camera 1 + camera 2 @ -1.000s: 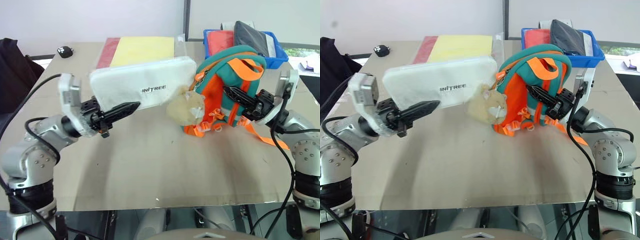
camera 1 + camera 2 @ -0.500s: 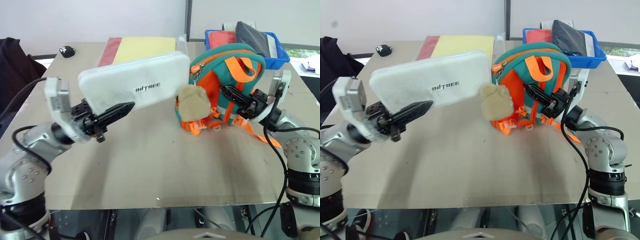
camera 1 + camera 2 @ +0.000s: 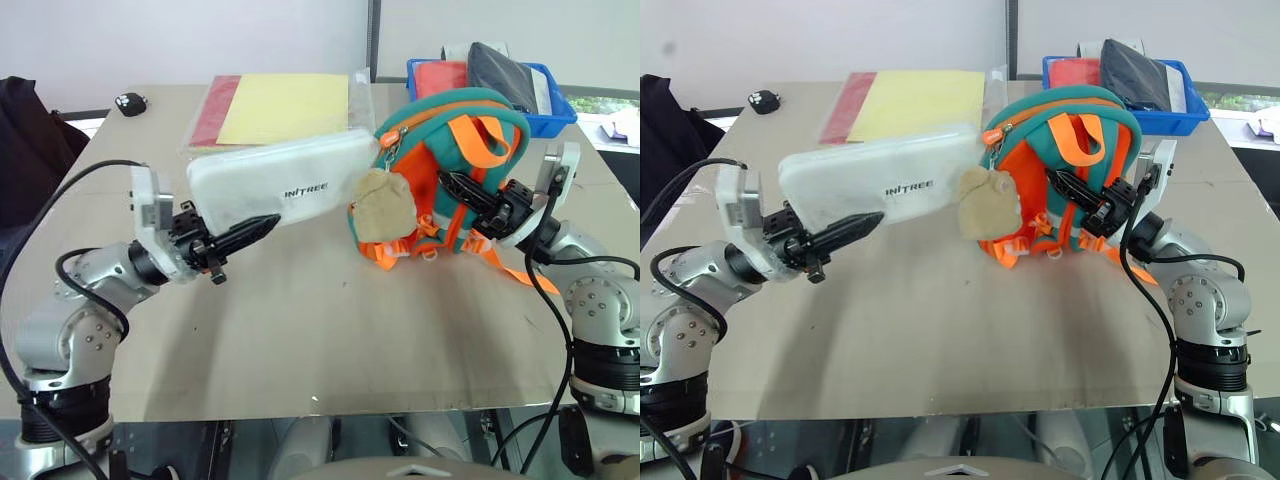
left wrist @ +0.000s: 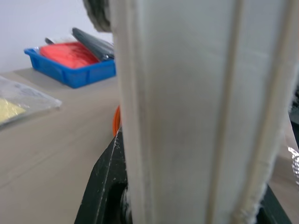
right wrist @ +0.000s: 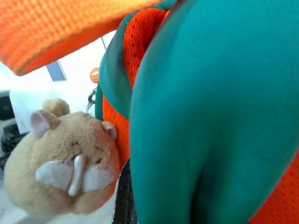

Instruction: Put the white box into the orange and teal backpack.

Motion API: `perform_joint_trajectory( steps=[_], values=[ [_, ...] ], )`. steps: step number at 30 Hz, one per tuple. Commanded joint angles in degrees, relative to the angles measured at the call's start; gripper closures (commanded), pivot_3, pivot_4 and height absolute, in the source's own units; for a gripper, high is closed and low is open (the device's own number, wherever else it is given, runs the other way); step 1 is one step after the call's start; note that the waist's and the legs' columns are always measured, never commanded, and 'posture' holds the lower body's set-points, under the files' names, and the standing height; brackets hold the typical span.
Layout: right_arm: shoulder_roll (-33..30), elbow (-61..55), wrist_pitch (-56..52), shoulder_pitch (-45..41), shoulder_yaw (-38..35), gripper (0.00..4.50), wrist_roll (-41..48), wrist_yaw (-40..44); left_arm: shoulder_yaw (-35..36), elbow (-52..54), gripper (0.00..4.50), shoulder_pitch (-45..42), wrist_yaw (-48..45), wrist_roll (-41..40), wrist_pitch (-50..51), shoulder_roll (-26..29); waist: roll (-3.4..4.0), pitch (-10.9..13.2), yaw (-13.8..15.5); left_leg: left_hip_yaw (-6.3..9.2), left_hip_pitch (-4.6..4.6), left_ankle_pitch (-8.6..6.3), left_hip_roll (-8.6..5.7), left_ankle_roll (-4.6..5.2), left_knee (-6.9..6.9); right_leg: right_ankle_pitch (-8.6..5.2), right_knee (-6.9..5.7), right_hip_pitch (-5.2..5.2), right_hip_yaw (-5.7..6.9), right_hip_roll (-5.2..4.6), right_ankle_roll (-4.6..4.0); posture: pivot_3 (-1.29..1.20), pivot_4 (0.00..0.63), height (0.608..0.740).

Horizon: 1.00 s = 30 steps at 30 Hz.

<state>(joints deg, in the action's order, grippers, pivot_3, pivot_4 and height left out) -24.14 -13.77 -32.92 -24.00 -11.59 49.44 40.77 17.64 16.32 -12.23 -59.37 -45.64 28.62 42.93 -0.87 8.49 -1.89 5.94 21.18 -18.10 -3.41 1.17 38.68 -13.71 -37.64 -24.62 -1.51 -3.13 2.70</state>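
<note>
Holding the white box point(image 3: 280, 185) in my left fingers point(image 3: 240, 233), right fingers point(image 3: 470, 190) pinching the orange and teal backpack point(image 3: 455, 160) at three o'clock; its corner might snag the zipper.

"INITREE" — on white box point(image 3: 290, 177)

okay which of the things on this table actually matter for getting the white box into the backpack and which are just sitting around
Part of the job:
white box, held by the left gripper
orange and teal backpack, held upright by the right gripper

Just lying about:
yellow folder
red folder
blue bin at the table's far corner
small black object
</note>
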Motion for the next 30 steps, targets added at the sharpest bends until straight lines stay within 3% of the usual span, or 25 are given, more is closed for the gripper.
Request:
perform_joint_trajectory(
  steps=[1, 6, 14, 20, 26, 30],
  values=[
    [0.38, -2.29, 2.06, -0.96, -1.03, 4.38, 0.27, -0.17, -4.99, -2.04, 3.38, -2.32, -4.59, 7.67, -6.60, 2.36, 0.00, 0.00, 0.09, 0.00, 0.00, 0.00, 0.00, 0.00, 0.00, 0.00, 0.01, 0.00, 0.00, 0.00, 0.00, 0.00, 0.150, 0.740],
    [0.99, -2.58, 2.41, -0.88, -0.66, 4.38, 0.15, -0.46, -9.50, -7.50, 3.38, -8.52, -6.92, 12.28, -11.60, 1.59, 0.00, 0.00, 0.23, 0.00, 0.00, 0.00, -0.02, 0.00, 0.01, 0.00, 0.02, 0.01, 0.06, -0.01, 0.00, 0.00, 0.150, 0.740],
    [2.18, -2.70, 2.82, -0.77, 0.24, 4.38, -0.47, -0.60, -15.57, -14.86, 3.38, -21.74, -6.03, 14.61, -10.26, -5.05, -0.01, 0.00, 0.17, 0.00, 0.03, 0.00, -0.03, 0.01, 0.05, 0.00, -0.02, 0.00, 0.21, -0.01, 0.01, 0.00, 0.150, 0.740],
    [3.76, -2.68, 3.53, -0.85, 1.38, 4.38, -1.12, -0.94, -26.49, -23.02, 3.38, -33.38, 2.43, 24.79, -6.90, -16.62, -0.02, -0.01, 0.44, 0.14, 0.18, 0.00, -0.10, 0.01, 0.34, 0.01, -0.16, -0.06, 0.37, 0.00, 0.02, 0.00, 0.150, 0.740],
    [4.98, -3.59, 3.95, -0.21, 2.20, 4.38, -1.78, -1.53, -27.21, -30.13, 3.38, -39.87, 7.06, 27.30, -4.85, -24.38, -0.02, -0.01, -0.44, 0.14, 0.55, 0.00, -0.16, 0.02, 0.55, 0.02, -0.30, -0.41, 0.32, -0.03, 0.04, 0.00, 0.150, 0.740],
    [5.32, -4.46, 4.22, 0.89, 2.10, 4.50, -2.10, -1.95, -25.80, -28.01, 1.46, -38.84, 3.22, 25.10, -2.86, -22.96, -0.01, -0.01, -0.52, 0.20, 0.54, 0.01, -0.15, 0.00, 0.55, 0.02, -0.34, -0.42, 0.34, -0.02, 0.03, 0.00, 0.150, 0.740]
  ],
)
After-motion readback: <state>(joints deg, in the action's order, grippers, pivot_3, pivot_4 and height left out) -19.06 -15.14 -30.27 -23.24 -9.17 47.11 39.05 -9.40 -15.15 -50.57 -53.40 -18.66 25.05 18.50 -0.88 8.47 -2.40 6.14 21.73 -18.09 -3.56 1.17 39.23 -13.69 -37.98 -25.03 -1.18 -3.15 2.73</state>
